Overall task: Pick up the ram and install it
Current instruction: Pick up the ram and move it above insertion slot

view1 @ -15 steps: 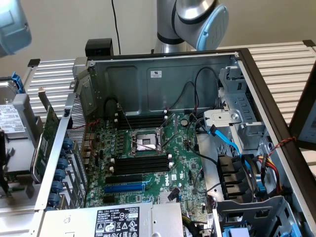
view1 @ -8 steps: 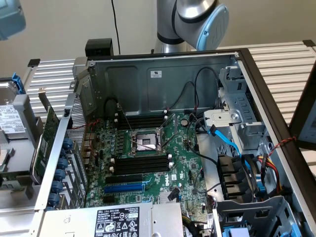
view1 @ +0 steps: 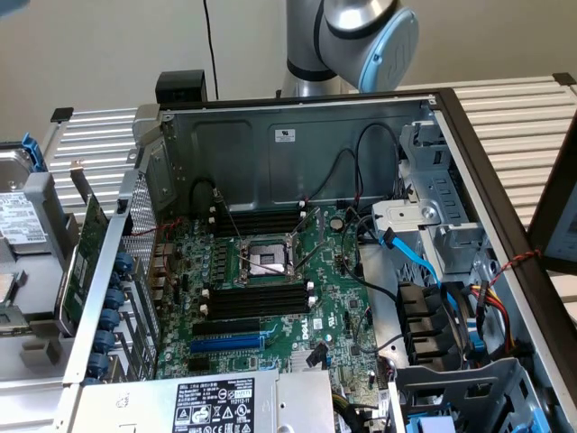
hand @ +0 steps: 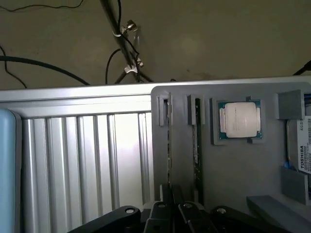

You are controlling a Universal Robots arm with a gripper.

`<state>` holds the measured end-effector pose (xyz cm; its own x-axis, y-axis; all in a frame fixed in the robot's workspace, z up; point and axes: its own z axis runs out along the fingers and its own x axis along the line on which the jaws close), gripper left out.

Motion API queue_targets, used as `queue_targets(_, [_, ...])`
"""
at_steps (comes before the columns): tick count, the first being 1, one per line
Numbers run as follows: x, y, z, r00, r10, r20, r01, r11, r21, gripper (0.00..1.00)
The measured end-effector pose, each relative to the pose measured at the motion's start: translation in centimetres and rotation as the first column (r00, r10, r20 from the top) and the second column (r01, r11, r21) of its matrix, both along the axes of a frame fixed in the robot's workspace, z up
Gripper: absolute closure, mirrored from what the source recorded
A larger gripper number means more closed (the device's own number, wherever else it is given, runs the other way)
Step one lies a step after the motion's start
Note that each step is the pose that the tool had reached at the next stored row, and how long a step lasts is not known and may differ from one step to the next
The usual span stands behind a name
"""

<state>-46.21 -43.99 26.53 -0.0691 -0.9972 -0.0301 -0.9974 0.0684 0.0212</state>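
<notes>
Two ram sticks stand on edge in the slots of a grey holder tray (hand: pixel 182 145). One ram (hand: pixel 169 145) runs straight in between my fingertips. The second ram (hand: pixel 197 145) stands beside it, just outside them. My gripper (hand: pixel 173 213) is over the near end of the first stick. Its black fingers (hand: pixel 160 213) are drawn close together against both faces of the stick, which still sits in its slot. The motherboard's long black memory slots (view1: pixel 257 302) lie inside the open computer case (view1: pixel 297 153), on either side of the processor socket (view1: pixel 266 260).
A processor chip (hand: pixel 239 120) and a hard drive (hand: pixel 301 145) sit in the same tray. A ribbed metal tabletop (hand: pixel 97 160) lies alongside. A green expansion card (view1: pixel 86 262) stands outside the case wall. Cables (view1: pixel 415 257) and drive bays crowd the exterior view's right. The arm's elbow (view1: pixel 379 36) is above the case.
</notes>
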Motion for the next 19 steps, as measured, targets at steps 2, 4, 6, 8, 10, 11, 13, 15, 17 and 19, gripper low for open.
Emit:
queue_targets(2, [0.0,-0.01,0.91,1.0,0.0,0.0002,0.0,1.0,-0.0007,0.88])
queue_targets(4, [0.0,-0.02,1.82,1.0,0.0,0.0002,0.0,1.0,-0.0019,0.88])
queue_targets(6, [0.1,-0.03,2.73,1.0,0.0,0.0001,0.0,1.0,-0.0031,0.88])
queue_targets(8, [0.4,-0.03,3.65,1.0,0.0,0.0002,0.0,1.0,-0.0043,0.88])
queue_targets(10, [0.8,-0.03,4.55,1.0,0.0,-0.0001,0.0,1.0,-0.0062,0.88])
queue_targets(11, [1.1,-0.02,5.01,1.0,0.0,-0.0001,0.0,1.0,-0.007,0.88])
queue_targets(13, [1.6,-0.03,5.92,1.0,0.0,-0.0002,0.0,1.0,-0.0082,0.88])
queue_targets(15, [2.1,-0.03,6.83,1.0,0.0,-0.0001,0.0,1.0,-0.0087,0.88])
queue_targets(17, [2.6,-0.03,7.75,1.0,0.0,-0.0003,0.0,1.0,-0.0095,0.88])
queue_targets(19, [3.2,-0.03,8.64,1.0,0.0,-0.0001,0.0,1.0,-0.0095,0.88])
